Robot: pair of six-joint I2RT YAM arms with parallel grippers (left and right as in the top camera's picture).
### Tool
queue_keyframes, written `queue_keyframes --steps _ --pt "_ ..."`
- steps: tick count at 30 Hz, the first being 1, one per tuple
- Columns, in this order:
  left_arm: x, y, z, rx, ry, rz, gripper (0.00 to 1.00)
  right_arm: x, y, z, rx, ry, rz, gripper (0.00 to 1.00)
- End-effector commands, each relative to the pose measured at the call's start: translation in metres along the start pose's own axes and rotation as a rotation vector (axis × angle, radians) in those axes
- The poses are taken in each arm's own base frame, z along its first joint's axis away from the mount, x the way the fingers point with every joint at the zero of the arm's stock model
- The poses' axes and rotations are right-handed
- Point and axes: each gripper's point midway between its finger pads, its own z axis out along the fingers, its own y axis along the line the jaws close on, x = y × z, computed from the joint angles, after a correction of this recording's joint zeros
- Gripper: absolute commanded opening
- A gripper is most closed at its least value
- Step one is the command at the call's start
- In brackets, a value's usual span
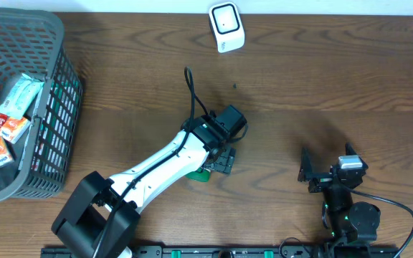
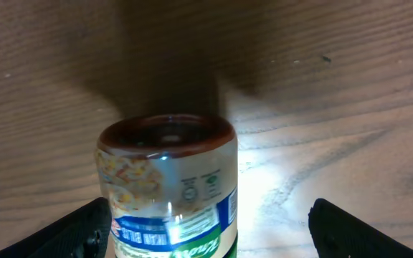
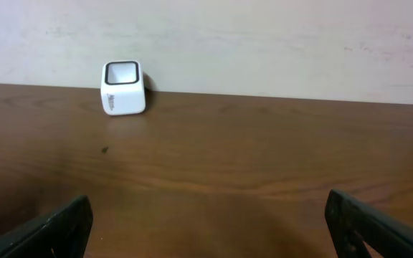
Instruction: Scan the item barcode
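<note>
In the left wrist view the left gripper [image 2: 210, 215] is seen spread wide, its black fingers [image 2: 77, 233] at the lower corners of the frame, with nothing pinched. The task item, a clear cylindrical plastic tub with a brown end and a green-and-blue printed label [image 2: 167, 186], is laid on its side on the brown wooden table [image 2: 350, 107]. It sits between the jaws but off-centre: close against the lower-left finger, well apart from the lower-right one. In the overhead view only a green edge of it is visible under the arm at frame centre. Risks, as judged: (1) Off-centre closure: the tub is likely to be shoved or rolled by one finger before the other lands, since a cylinder on its side is free to roll. (2) Smooth curved wall: slip or twist in the grip can be expected if it is pinched lightly or near one end. (3) The barcode's position cannot be told from here, so the label may be presented to the white box-shaped scanner with a dark window [image 1: 226, 26], at upper centre of the overhead frame, facing the wrong way or covered by a finger, and no read would be obtained. (4) The scanner is well apart from the tub, so any weak grip is given time to fail in transit. The right gripper [image 3: 208, 208] is spread and empty at lower right of the overhead frame, so no clash is expected from it.
</note>
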Motion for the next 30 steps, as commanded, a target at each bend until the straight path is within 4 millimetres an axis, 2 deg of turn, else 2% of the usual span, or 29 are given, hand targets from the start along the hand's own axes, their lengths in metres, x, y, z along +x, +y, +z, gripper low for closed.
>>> queue_keyframes --steps 1,14,19,30 --pt "-0.002 0.012 0.004 -0.069 -0.016 -0.012 0.89 0.001 -0.002 0.0 0.008 0.004 0.015 0.99" --pt "0.004 0.037 0.011 -0.198 -0.03 -0.017 0.89 0.001 -0.002 0.0 0.008 0.004 0.015 0.99" --pt "-0.001 0.049 0.008 -0.266 -0.062 -0.016 0.89 0.001 -0.002 0.0 0.008 0.004 0.015 0.99" --pt "0.001 0.056 0.007 -0.299 -0.055 -0.014 0.89 0.001 -0.002 0.0 0.008 0.005 0.015 0.99"
